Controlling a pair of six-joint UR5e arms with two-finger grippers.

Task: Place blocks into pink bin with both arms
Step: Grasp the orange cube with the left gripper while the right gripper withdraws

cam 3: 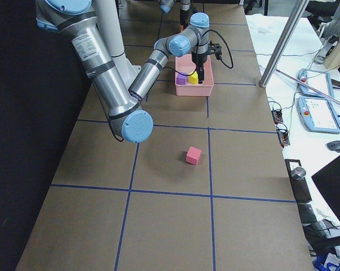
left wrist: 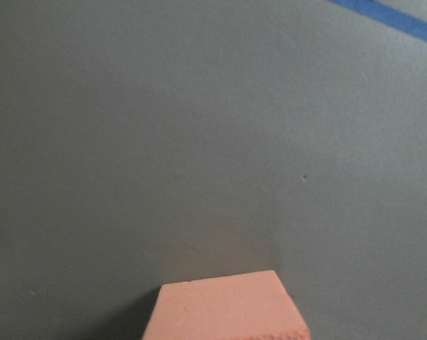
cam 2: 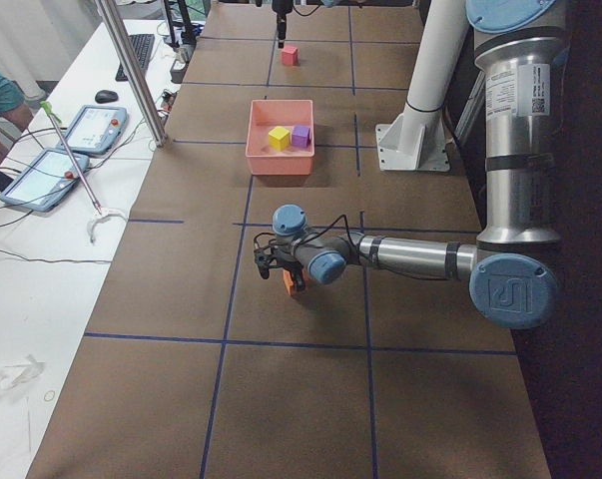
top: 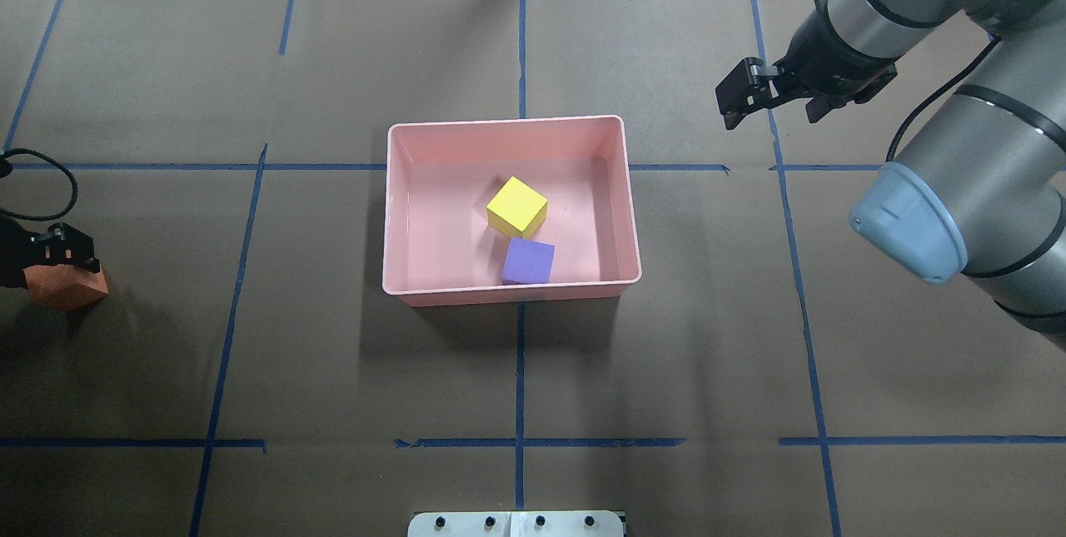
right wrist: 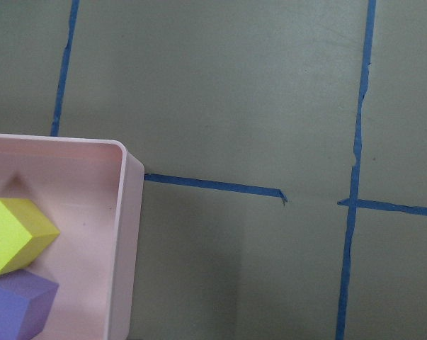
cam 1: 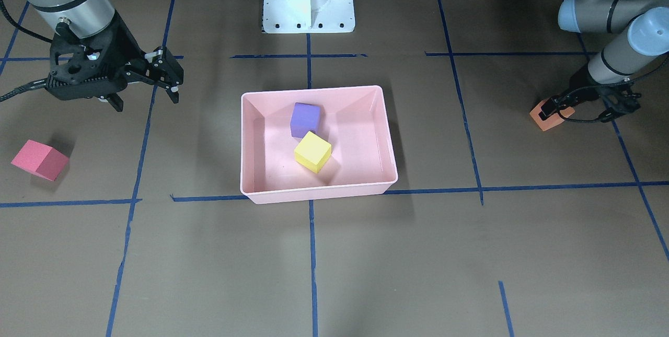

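While the left gripper (cam 1: 549, 108) crouches low over the orange block (cam 1: 543, 121) at the table's end, clamped or not I cannot tell, the right gripper (cam 1: 167, 80) hangs raised beside the pink bin (cam 1: 389, 170), jaws parted and empty; the purple block (cam 1: 305, 119) and yellow block (cam 1: 312, 151) lie inside.

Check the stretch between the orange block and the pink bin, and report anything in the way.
Nothing visible does: only bare taped table lies between the orange block and the pink bin. Inside, the yellow block and purple block leave free floor.
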